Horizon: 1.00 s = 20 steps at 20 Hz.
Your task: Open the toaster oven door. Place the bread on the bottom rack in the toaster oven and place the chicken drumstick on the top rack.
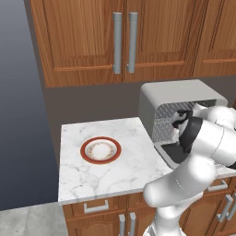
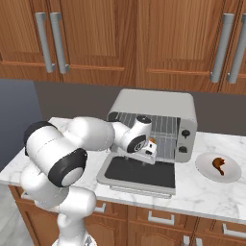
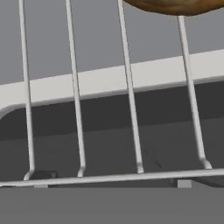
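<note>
**Hand at the oven mouth, jaws spread and empty**

The gripper [image 2: 150, 148] sits at the open front of the oven [image 2: 156, 108], just above the lowered door [image 2: 139, 175], with its jaws wide apart and nothing between them. A small orange-brown bit shows right at the hand in the right base view; what it is cannot be told from there. In the hand view the bread [image 3: 175, 5] lies on a wire rack [image 3: 129, 92], its brown underside showing at the top edge, with the rack's front bar running across below. Which of the two racks this is cannot be told from that view.

The door is folded down flat toward the counter edge, dark glass facing up. The oven's two knobs [image 2: 184, 141] are on the panel right of the opening.

The drumstick [image 2: 219, 166] lies on a pale plate [image 2: 233, 174] on the counter [image 2: 211, 194], just right of the oven and apart from it. Left of the oven, a red-rimmed plate [image 1: 101, 150] sits on the marble top. Wooden cabinets [image 2: 120, 38] hang above.
</note>
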Motion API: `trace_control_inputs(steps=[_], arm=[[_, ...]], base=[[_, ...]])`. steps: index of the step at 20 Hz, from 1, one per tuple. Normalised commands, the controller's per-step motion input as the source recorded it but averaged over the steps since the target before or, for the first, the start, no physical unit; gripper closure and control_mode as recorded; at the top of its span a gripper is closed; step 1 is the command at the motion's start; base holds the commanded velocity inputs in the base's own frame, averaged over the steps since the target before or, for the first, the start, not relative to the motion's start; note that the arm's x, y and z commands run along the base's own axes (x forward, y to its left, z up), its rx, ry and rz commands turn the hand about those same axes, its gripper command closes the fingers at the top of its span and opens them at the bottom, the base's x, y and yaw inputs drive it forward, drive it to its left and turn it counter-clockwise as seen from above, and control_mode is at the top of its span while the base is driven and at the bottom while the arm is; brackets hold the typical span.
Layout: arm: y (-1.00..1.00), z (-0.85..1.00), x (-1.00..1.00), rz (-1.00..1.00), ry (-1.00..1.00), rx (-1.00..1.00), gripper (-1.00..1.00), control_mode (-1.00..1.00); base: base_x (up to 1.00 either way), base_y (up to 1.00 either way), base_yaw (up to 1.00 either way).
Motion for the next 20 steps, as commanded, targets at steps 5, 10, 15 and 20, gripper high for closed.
trace_control_inputs(steps=[5,10,15,20], arm=[[0.00,-0.12,0.46,-0.12,0.00,0.00,-1.00,-1.00],[0.00,-0.09,0.44,-0.16,0.00,0.00,-1.00,-1.00],[0.00,-0.15,0.29,-0.16,0.00,0.00,-1.00,-1.00],[-0.10,-0.15,0.14,-0.14,0.00,0.00,-1.00,-1.00]], base=[[0.00,0.00,0.00],[0.00,0.00,0.00],[0.00,0.00,0.00],[0.00,0.00,0.00]])
